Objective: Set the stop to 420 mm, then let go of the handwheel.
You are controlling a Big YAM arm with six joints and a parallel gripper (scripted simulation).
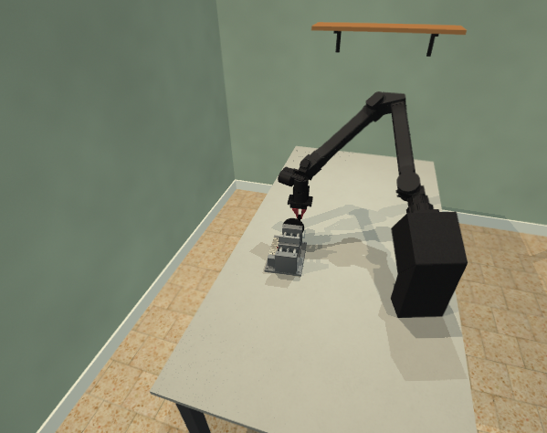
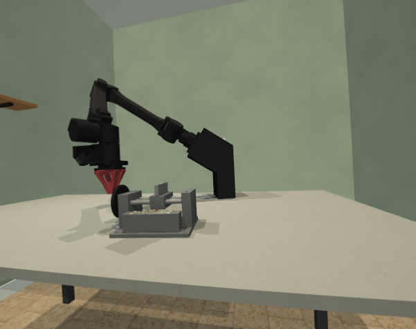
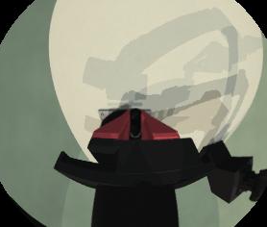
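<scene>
- Scale markings, lower centre of the exterior view: too small to read.
- Handwheel: partly hidden behind the near end plate.

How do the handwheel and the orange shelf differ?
The handwheel is black, while the shelf is orange. The handwheel is a round disc; the shelf is a long, straight board. The handwheel stands on edge at one end of the grey stop fixture, whereas the shelf lies flat on black brackets at the wall. Both are mounted on something else.
</scene>
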